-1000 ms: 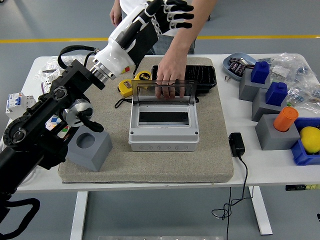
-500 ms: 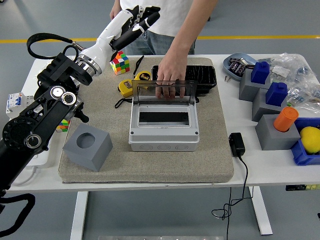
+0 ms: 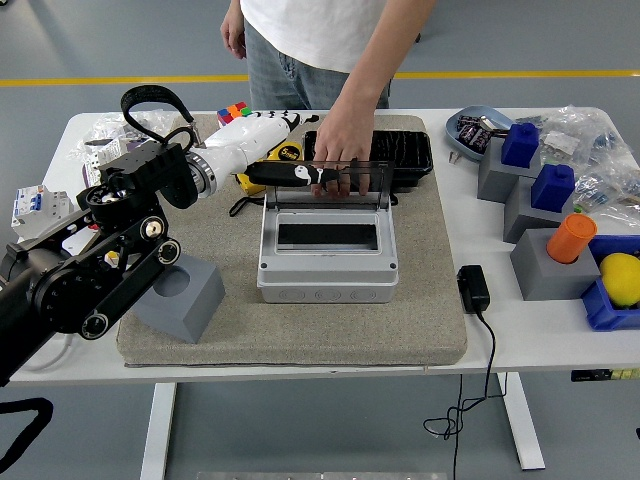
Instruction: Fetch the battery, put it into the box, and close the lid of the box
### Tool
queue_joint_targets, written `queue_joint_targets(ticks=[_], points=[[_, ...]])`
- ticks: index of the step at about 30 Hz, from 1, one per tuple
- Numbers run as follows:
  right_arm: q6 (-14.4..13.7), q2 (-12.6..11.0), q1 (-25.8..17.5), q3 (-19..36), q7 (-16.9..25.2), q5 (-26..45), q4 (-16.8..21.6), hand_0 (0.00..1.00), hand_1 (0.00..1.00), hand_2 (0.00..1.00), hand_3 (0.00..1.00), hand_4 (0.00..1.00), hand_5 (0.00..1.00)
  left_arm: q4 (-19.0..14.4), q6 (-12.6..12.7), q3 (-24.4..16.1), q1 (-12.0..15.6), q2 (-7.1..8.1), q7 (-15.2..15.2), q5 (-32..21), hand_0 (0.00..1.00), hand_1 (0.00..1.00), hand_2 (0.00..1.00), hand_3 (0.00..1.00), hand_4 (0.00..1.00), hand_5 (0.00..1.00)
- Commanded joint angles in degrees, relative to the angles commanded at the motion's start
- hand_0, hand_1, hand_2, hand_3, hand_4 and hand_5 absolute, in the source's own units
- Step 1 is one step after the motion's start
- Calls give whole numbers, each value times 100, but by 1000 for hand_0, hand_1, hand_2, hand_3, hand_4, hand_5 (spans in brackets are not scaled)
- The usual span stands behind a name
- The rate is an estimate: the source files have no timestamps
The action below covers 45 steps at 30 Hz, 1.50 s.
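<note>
Head view: batteries sit in the blue-grey dish [image 3: 470, 125] far right; small, rigid, smooth, so pinch one across its middle. Grey plastic junction box [image 3: 328, 256] is mid-mat, cavity apparently empty, clear hinged lid [image 3: 328, 184] upright, a person's hand [image 3: 340, 150] behind it. Left hand [image 3: 300, 174], fingers extended flat, lies at the lid, holding nothing.

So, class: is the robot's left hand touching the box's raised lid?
Touching. The head view shows the left hand, fingers extended, lying against the top edge of the lid, beside the person's hand holding it.
</note>
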Motion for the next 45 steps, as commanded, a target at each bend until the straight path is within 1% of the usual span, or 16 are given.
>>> queue_joint_targets(ticks=[5, 6, 11, 12, 17, 18, 24, 25, 28, 38, 42, 43, 45], points=[[-11, -1, -13, -16, 2, 22, 2, 912, 870, 809, 836, 998, 998, -83, -175, 104, 25, 57, 155, -90, 998, 998, 965, 845, 998, 998], [-9, -1, -14, -17, 1, 22, 2, 911, 870, 808, 840, 998, 998, -111, -201, 111, 31, 67, 182, -110, 998, 998, 885, 762, 998, 998], [-9, 0, -18, -15, -1, 18, 1, 911, 870, 808, 840, 998, 998, -202, -231, 123, 63, 89, 184, -272, 998, 998, 885, 762, 998, 998], [-10, -2, -16, -17, 0, 22, 2, 911, 870, 810, 840, 998, 998, -201, -235, 134, 66, 90, 177, -286, 998, 951, 821, 613, 998, 998], [-13, -3, -4, -16, 0, 29, 6, 911, 870, 810, 840, 998, 998, -182, -243, 191, 81, 78, 131, -374, 998, 951, 821, 613, 998, 998], [-12, -1, -5, -13, -1, 26, 5, 912, 870, 809, 842, 998, 998, -189, -238, 200, 82, 76, 114, -381, 998, 928, 803, 537, 998, 998], [-13, -1, 1, 3, -3, 16, 2, 912, 870, 809, 842, 998, 998, -225, -206, 211, 74, 77, 59, -421, 998, 928, 803, 537, 998, 998], [-13, -1, 4, 7, -3, 13, 2, 912, 870, 807, 841, 998, 998, -238, -207, 216, 73, 80, 56, -430, 998, 925, 798, 513, 998, 998], [-12, -3, 5, 0, -3, 22, 6, 912, 870, 807, 841, 998, 998, -286, -206, 236, 74, 93, 52, -465, 998, 925, 798, 513, 998, 998], [-15, -10, 10, -16, -2, 41, 9, 913, 870, 807, 842, 998, 998, -616, -255, 497, 122, 107, 112, -693, 998, 924, 797, 506, 998, 998], [-11, -10, 10, -8, -4, 34, 8, 913, 870, 807, 842, 998, 998, -786, -189, 656, 149, 90, 139, -1061, 998, 924, 797, 506, 998, 998], [-11, -9, 8, -4, -4, 31, 7, 913, 870, 807, 842, 998, 998, -794, -187, 688, 157, 84, 138, -1228, 998, 885, 764, 618, 998, 998], [-14, -9, 6, 11, -4, 21, 5, 913, 870, 807, 842, 998, 998, -812, -248, 736, 172, 83, 197, -1395, 998, 885, 764, 618, 998, 998]])
